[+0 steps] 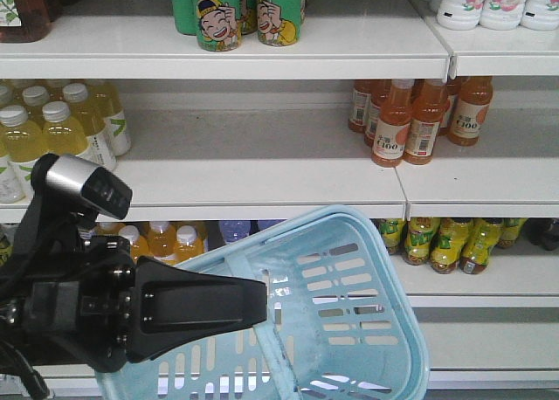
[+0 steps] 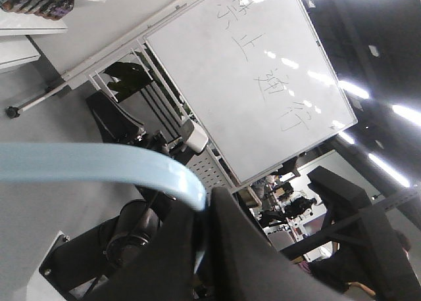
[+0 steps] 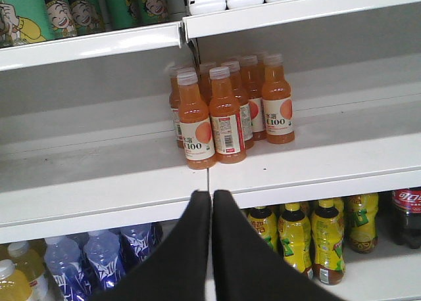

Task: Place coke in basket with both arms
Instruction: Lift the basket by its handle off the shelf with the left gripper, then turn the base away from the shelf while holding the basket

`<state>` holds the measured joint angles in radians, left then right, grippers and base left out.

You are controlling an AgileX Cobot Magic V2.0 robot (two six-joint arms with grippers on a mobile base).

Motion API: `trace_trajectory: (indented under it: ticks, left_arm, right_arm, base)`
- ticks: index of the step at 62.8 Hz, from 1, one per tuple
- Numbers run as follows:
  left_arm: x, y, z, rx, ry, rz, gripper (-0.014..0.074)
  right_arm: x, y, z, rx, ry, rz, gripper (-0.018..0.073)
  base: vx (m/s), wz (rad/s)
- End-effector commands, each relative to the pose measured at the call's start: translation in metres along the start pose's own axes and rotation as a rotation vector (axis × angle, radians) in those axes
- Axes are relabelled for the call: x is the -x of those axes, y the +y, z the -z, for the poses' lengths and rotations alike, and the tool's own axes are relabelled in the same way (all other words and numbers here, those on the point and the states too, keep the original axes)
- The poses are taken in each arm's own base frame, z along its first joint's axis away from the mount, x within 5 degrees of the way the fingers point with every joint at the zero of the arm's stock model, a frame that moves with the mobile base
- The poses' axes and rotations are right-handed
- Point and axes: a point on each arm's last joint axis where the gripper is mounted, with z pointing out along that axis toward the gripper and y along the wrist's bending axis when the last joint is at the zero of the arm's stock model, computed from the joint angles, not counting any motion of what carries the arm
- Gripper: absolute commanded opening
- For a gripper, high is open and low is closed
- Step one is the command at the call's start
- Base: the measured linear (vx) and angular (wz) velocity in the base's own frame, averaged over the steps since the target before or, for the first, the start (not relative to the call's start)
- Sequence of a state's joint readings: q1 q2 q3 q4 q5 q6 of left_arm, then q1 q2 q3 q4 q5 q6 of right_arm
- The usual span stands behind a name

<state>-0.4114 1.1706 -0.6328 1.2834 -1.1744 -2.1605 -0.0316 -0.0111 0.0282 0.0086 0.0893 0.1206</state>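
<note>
In the front view the left tool [image 1: 253, 306] reaches in from the left side to the basket [image 1: 341, 215]. The basket hangs tilted in front of the shelves [image 1: 262, 186], with its open side turned to the camera. Nothing lies in the part of its inside that shows. A silver-grey camera block [image 1: 83, 180] sits on top of this arm. On the shelves I see orange drink bottles [image 1: 410, 120] and green cans [image 1: 236, 16], but no all-red bottle.

In the left wrist view the pale blue handle [image 2: 99, 163] of the basket runs between the two dark fingers [image 2: 250, 261] of the left tool [image 2: 205, 245], which are closed on it. Behind is a whiteboard [image 2: 250, 71].

In the right wrist view the right tool [image 3: 212, 201] is fully closed. Its two fingers touch each other and nothing is between them. It faces the shelf with the orange drink bottles [image 3: 217, 117]. At the right edge, one shelf lower, stands a dark cola bottle [image 3: 408, 215] with a red label; this is the coke. The coke is in this view, so I can tell where it is.

My judgement is that only the first part is done: the basket is held up and ready. What is left is to go to the coke, open the right tool, take the bottle and put it into the basket
</note>
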Motion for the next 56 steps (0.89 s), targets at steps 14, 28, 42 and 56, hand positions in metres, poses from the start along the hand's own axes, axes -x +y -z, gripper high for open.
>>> trace_trajectory:
  ticks: [14, 28, 42, 56]
  left_arm:
    - [-0.0019, -0.0292, 0.0016, -0.216, 0.044, -0.018, -0.0007]
    - [-0.0019, -0.0292, 0.0016, -0.215, 0.044, -0.018, -0.0006]
    - [-0.0018, -0.0291, 0.0015, -0.214, 0.043, -0.018, -0.0006]
    - [-0.0018, -0.0291, 0.0015, -0.214, 0.043, -0.018, -0.0006]
  right_arm:
    - [0.0046, 0.0006, 0.0008, 0.011, -0.075, 0.008, -0.0004]
    - [0.0046, 0.0006, 0.0008, 0.011, -0.075, 0.008, -0.0004]
    - [0.0046, 0.0006, 0.0008, 0.011, -0.075, 0.008, -0.0004]
    - [0.0046, 0.0006, 0.0008, 0.011, -0.075, 0.008, -0.0004]
  base:
    - [0.00, 0.00]
    - [0.00, 0.00]
    - [0.00, 0.00]
    - [0.00, 0.00]
